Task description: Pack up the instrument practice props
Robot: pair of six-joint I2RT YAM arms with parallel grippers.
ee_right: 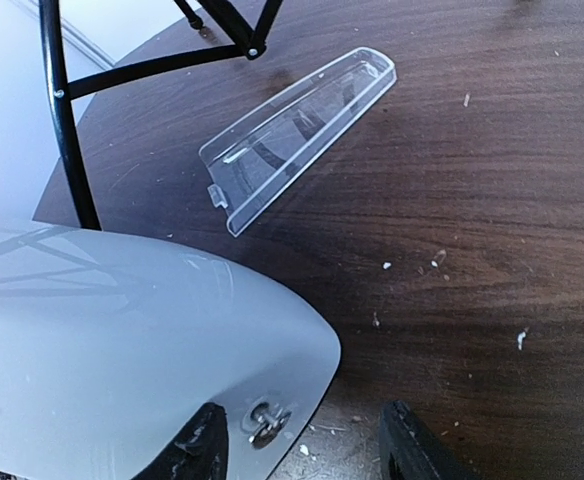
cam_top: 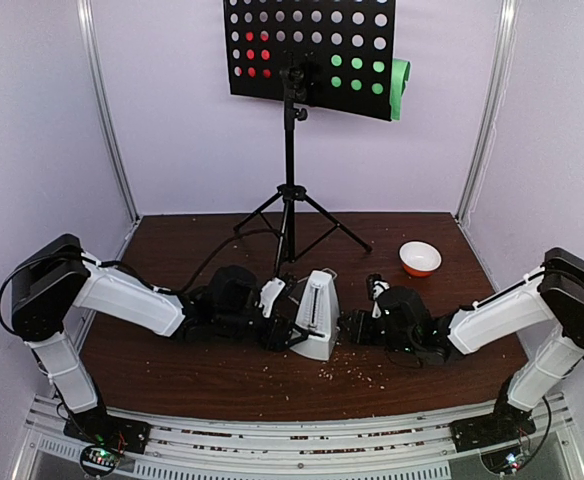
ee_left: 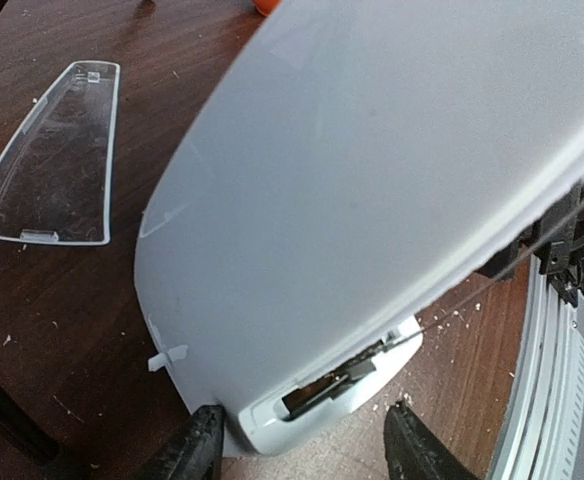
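The white pyramid metronome point(cam_top: 317, 315) stands upright at the table's middle front, between both grippers. My left gripper point(ee_left: 307, 450) is open, its jaws either side of the metronome's lower edge point(ee_left: 312, 400), the left finger point(ee_left: 197, 445) close against it. My right gripper point(ee_right: 307, 445) is open at the metronome's other side point(ee_right: 122, 340), near its small metal winding key point(ee_right: 267, 420). The clear plastic cover point(ee_right: 297, 135) lies flat on the table behind the metronome and also shows in the left wrist view point(ee_left: 47, 155). The black perforated music stand point(cam_top: 307, 50) stands at the back with red point(cam_top: 255, 55) and green sheets point(cam_top: 397, 85).
A small orange-and-white bowl point(cam_top: 419, 258) sits at the back right. The stand's tripod legs point(cam_top: 290, 215) spread just behind the metronome, and a leg shows in the right wrist view point(ee_right: 67, 150). Crumbs point(cam_top: 357, 365) are scattered over the dark wooden table point(cam_top: 172, 250).
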